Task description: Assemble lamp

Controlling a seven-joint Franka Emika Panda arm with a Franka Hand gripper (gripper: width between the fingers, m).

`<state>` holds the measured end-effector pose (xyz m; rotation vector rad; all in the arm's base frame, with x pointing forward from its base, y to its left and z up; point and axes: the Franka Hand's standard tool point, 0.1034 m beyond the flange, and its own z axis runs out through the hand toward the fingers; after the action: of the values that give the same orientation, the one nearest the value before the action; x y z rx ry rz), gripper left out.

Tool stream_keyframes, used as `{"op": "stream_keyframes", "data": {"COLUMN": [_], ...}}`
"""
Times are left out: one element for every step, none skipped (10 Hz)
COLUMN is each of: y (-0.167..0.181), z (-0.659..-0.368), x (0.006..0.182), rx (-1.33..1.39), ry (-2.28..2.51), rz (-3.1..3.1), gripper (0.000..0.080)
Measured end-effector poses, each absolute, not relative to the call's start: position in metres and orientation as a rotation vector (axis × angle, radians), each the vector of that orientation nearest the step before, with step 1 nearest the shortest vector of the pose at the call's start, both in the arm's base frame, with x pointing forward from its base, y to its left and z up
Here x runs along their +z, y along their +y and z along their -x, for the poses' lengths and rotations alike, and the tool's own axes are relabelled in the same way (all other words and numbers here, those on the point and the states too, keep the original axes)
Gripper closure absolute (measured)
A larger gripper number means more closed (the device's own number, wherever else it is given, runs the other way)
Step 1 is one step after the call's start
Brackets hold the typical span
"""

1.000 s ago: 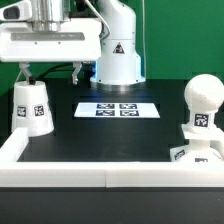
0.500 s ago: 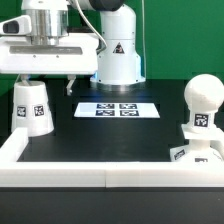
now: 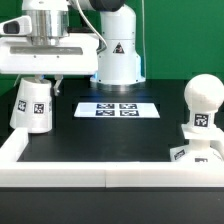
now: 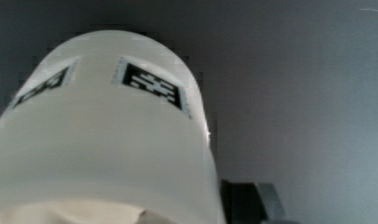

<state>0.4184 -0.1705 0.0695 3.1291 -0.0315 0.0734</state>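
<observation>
The white cone-shaped lamp shade [image 3: 33, 106] stands at the exterior view's left, slightly tilted, with square tags on its side. My gripper [image 3: 42, 86] is directly over it, with the jaws pinching the right wall of its upper part. In the wrist view the shade [image 4: 115, 130] fills most of the picture, and one dark finger [image 4: 257, 200] sits right against its edge. The rounded bulb [image 3: 203, 100] stands upright at the exterior view's right, at the square base [image 3: 193, 155]. I cannot tell whether bulb and base are joined.
The marker board [image 3: 118, 109] lies flat in the middle of the black table. The white robot pedestal [image 3: 118, 55] with a triangle sign stands behind it. A white raised rim [image 3: 100, 176] runs along the table's front and left edges.
The gripper has come down over the shade and its fingers have drawn together onto it. The shade has shifted slightly towards the exterior view's right and tilted.
</observation>
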Motion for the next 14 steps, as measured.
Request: {"op": "stream_keyframes", "data": {"y": [-0.17, -0.169, -0.154, -0.134, -0.116, -0.102, -0.085, -0.073, -0.063, -0.059, -0.06, -0.06, -0.06, -0.06], "z": [-0.418, -0.419, -0.423, -0.432, -0.441, -0.451, -0.465, -0.482, -0.501, -0.515, -0.522, -0.52, -0.518, -0.518], "x": [0.07, 0.07, 0.073, 0.082, 0.094, 0.105, 0.119, 0.132, 0.147, 0.159, 0.165, 0.161, 0.159, 0.159], "rx": [0.073, 0.074, 0.066, 0.052, 0.046, 0.051, 0.042, 0.044, 0.056, 0.046, 0.016, 0.03, 0.021, 0.021], "ry": [-0.031, -0.032, -0.126, -0.178, -0.227, -0.274, -0.352, -0.414, -0.485, -0.518, -0.532, -0.531, -0.53, -0.53], "rz": [-3.129, -3.13, -3.143, -3.166, -3.184, -3.195, -3.208, -3.216, -3.22, -3.229, -3.243, -3.236, -3.236, -3.236], "gripper": [0.0757, 0.0757, 0.0757, 0.0757, 0.0757, 0.0757, 0.0755, 0.0755, 0.0755, 0.0755, 0.0755, 0.0755, 0.0755, 0.0755]}}
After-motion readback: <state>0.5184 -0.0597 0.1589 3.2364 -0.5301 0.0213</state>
